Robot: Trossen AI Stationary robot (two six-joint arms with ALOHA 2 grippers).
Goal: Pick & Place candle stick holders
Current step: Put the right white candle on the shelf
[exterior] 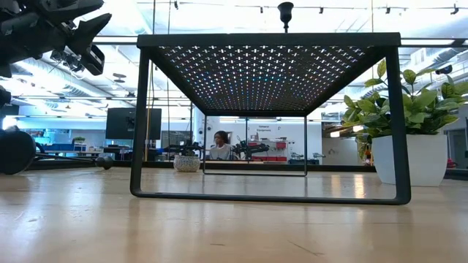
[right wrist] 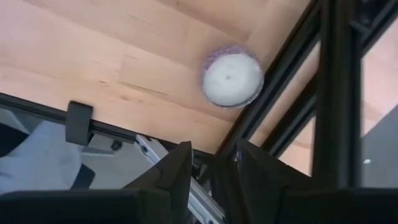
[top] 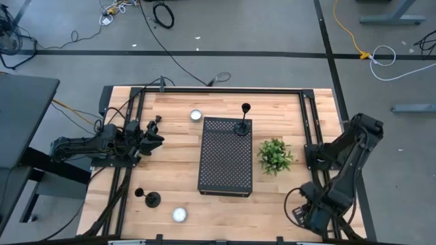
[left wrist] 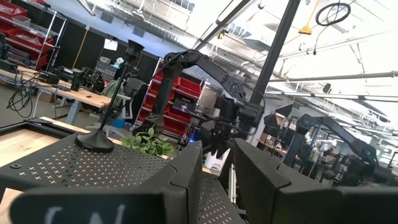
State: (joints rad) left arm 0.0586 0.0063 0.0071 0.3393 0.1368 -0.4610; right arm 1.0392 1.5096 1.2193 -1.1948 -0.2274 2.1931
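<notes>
One black candle stick holder (top: 242,126) stands upright by its round base on the far right corner of a black perforated stand (top: 225,167). It also shows in the left wrist view (left wrist: 102,118), and its cup shows in the low view (exterior: 285,10). A second holder (top: 150,198) is on the wood at the near left and seems to lie tipped in the low view (exterior: 18,151). A third holder partly shows beside my left gripper. My left gripper (top: 157,129) is open and empty, raised left of the stand. My right gripper (right wrist: 214,165) is open and empty over the table's right side.
A green plant in a white pot (top: 274,155) stands right of the stand. White tealights sit at the far middle (top: 196,115) and the near left (top: 179,215); another shows in the right wrist view (right wrist: 231,78). Black frame rails (top: 310,136) run along the table's edges.
</notes>
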